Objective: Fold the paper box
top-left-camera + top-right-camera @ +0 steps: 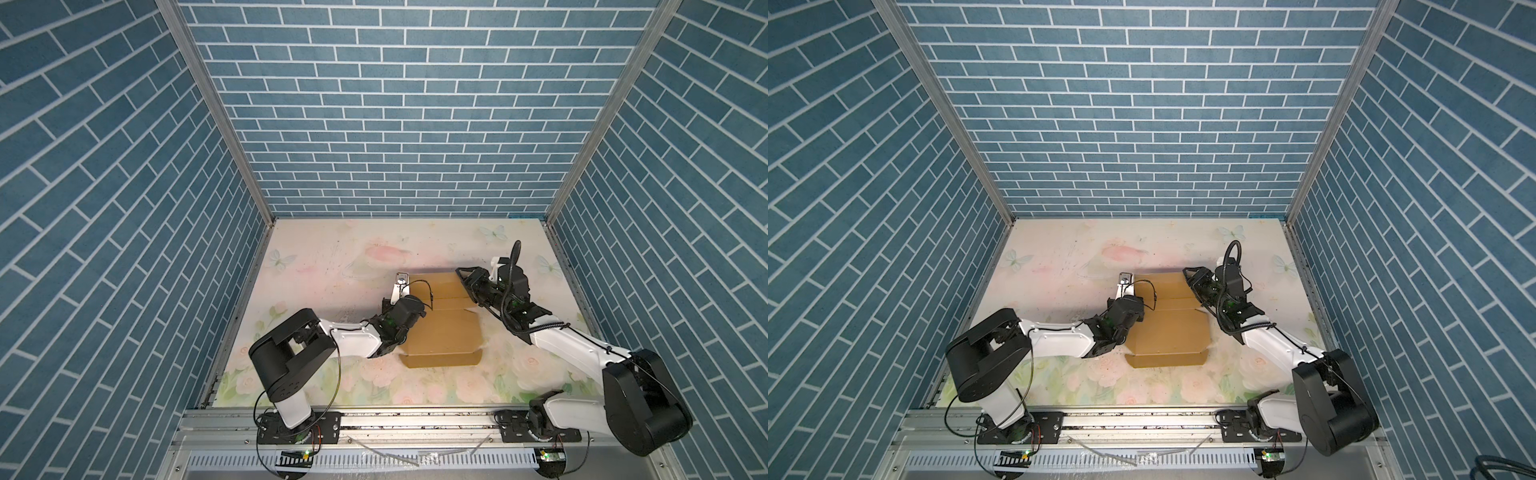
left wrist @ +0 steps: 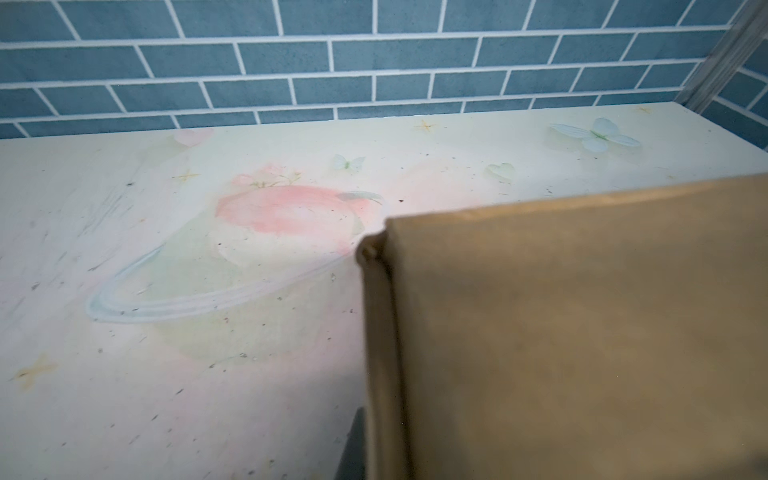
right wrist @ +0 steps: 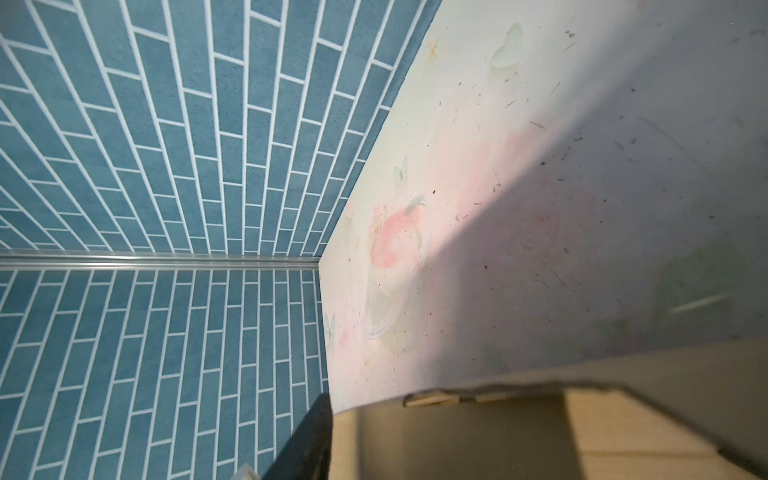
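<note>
Left jaws pinch paper box point(image 1: 440, 332) on floral tabletop point(image 1: 332, 257) amid brick walls point(image 1: 395, 104).

We found the table point(image 1: 332, 257) covered in a pale floral print, its surface scuffed and speckled with small dark marks. One item lay directly on it in both top views: the paper box point(image 1: 442, 332), plain brown cardboard, right of centre, with its near end resting on the surface and its far panels raised.

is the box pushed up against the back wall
No, in a top view a stretch of bare table lies between the box and the brick wall.
</note>
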Motion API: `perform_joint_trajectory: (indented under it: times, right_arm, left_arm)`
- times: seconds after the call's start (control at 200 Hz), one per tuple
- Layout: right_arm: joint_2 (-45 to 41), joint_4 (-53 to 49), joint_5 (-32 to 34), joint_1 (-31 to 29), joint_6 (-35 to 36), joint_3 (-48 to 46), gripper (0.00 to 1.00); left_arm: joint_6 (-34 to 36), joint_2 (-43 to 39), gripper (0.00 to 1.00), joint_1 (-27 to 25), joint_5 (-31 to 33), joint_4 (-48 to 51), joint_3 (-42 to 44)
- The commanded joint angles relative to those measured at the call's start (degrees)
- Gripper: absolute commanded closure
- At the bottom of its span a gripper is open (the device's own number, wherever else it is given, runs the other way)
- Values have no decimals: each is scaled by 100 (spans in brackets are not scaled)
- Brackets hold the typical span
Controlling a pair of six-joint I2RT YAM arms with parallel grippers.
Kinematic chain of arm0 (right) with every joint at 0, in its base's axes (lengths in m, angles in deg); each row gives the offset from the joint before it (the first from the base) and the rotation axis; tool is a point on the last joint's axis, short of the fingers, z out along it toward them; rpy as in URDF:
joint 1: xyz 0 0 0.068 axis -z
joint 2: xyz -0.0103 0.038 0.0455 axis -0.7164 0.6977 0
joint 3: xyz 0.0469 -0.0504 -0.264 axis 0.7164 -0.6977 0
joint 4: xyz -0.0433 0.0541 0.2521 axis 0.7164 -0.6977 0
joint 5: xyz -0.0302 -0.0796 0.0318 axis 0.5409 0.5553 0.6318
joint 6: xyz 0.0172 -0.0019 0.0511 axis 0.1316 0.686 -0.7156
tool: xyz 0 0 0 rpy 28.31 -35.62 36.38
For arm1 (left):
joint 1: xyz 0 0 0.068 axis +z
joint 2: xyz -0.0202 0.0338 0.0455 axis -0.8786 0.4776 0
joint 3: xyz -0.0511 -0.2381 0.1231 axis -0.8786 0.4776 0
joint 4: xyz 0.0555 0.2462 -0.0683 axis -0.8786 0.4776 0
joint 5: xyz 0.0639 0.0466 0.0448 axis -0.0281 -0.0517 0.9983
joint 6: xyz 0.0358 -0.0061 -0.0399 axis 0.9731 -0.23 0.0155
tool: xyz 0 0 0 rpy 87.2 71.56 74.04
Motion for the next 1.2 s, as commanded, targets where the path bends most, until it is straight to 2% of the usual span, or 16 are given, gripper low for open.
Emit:
perform_joint_trajectory:
  times: [0.0, 0.275, 0.385, 0.505, 0.595, 1.025, 1.195]
  right_arm:
    - [-269, -687, -181, -57, 548, 279, 49]
    - [-612, -1899, -568, -83, 1636, 828, 49]
    - [-530, -2240, -648, -85, 1867, 1079, 56]
    - [-366, -2326, -599, -85, 1952, 1296, 72]
    - [-150, -2399, -634, -106, 2014, 1494, 80]
    - [740, -2469, -445, -462, 2265, 1844, 93]
    - [998, -2124, -274, -618, 2058, 1650, 95]
  left_arm:
    - [-97, -328, 94, 160, 231, 285, 308]
    - [5, -929, 94, 312, 415, 378, 980]
    - [9, -1052, 94, 321, 489, 343, 1157]
    - [-40, -1154, 94, 321, 520, 323, 1293]
    - [-84, -1212, 95, 321, 517, 343, 1353]
    - [-233, -1257, 95, 321, 543, 313, 1406]
    - [-366, -1259, 95, 321, 579, 331, 1446]
